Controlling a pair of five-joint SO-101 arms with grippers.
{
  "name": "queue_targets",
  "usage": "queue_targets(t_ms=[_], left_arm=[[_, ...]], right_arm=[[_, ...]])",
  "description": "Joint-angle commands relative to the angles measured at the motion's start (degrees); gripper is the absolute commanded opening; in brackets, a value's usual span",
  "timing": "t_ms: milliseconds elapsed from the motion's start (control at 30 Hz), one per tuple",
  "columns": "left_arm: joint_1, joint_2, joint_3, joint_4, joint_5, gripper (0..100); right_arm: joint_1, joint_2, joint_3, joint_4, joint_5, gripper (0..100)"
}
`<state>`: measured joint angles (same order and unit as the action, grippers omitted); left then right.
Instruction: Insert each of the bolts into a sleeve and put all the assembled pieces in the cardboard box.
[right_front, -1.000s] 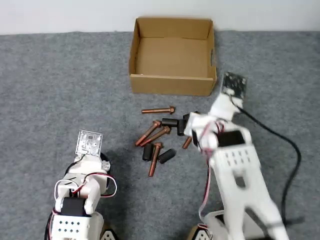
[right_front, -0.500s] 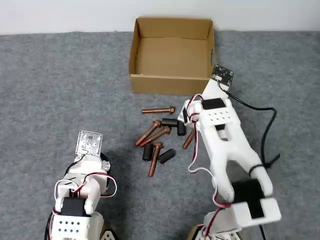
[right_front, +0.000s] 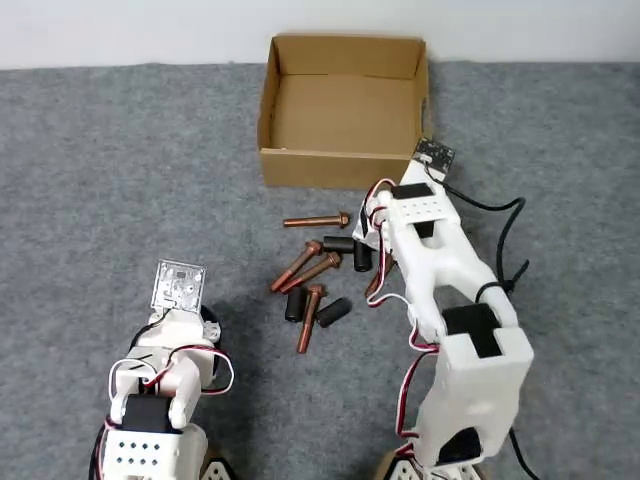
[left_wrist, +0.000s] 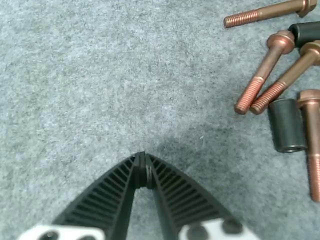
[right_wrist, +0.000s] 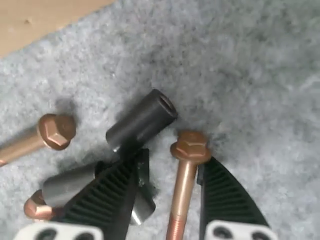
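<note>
Several copper bolts and black sleeves lie loose on the grey carpet in front of the cardboard box (right_front: 345, 110). My right gripper (right_wrist: 175, 160) is open, low over the right side of the pile, its fingers on either side of a copper bolt (right_wrist: 184, 180). A black sleeve (right_wrist: 142, 120) lies just beyond that bolt's head, and another sleeve (right_wrist: 70, 184) lies beside one finger. The right arm (right_front: 430, 250) covers this part of the pile from above. My left gripper (left_wrist: 143, 170) is shut and empty, down on bare carpet away from the bolts (left_wrist: 260, 72).
The box is open at the top and empty, its near wall (right_front: 340, 168) just beyond the pile. One bolt (right_front: 316, 220) lies apart nearest the box. The left arm (right_front: 170, 370) stays at the near left. A black cable (right_front: 505, 235) trails beside the right arm.
The right arm has stretched forward and come down over the right side of the pile, its wrist now close to the box's near right corner. The left arm has not moved.
</note>
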<state>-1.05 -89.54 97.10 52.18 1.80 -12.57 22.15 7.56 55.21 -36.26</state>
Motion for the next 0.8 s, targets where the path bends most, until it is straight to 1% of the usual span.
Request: queue_targets(t_ms=[0,167,233,300,333,400,467,533,667,767], left_arm=[[-0.26,-0.53,-0.22,-1.32,-0.62,1],[-0.26,-0.53,-0.22,-1.32,-0.62,1],[-0.26,-0.53,-0.22,-1.32,-0.62,1],[-0.26,-0.53,-0.22,-1.32,-0.62,1],[-0.26,-0.53,-0.22,-1.32,-0.62,1],[-0.26,-0.53,-0.22,-1.32,-0.62,1],[-0.26,-0.53,-0.22,-1.32,-0.62,1],[-0.26,-0.53,-0.22,-1.32,-0.62,1],[-0.26,-0.53,-0.22,-1.32,-0.62,1],[-0.26,-0.53,-0.22,-1.32,-0.62,1]], right_arm=[[1.01,1.80,-3.60,-0.31,-0.53,15.1],[2.68,3.38,-3.69,0.75,-0.53,13.8],[3.21,3.12,-3.78,1.54,-0.53,8.9],[3.91,2.95,-3.78,1.89,-0.53,1.4],[4.26,2.95,-3.78,1.89,-0.53,0.3],[5.05,2.95,-3.87,2.51,-0.53,2.4],[5.85,2.95,-4.48,4.00,-0.53,0.9],[6.02,2.95,-6.24,7.60,-0.26,0.9],[7.08,2.86,-12.40,18.24,-0.09,0.9],[7.52,2.86,-17.85,27.38,3.25,0.9]])
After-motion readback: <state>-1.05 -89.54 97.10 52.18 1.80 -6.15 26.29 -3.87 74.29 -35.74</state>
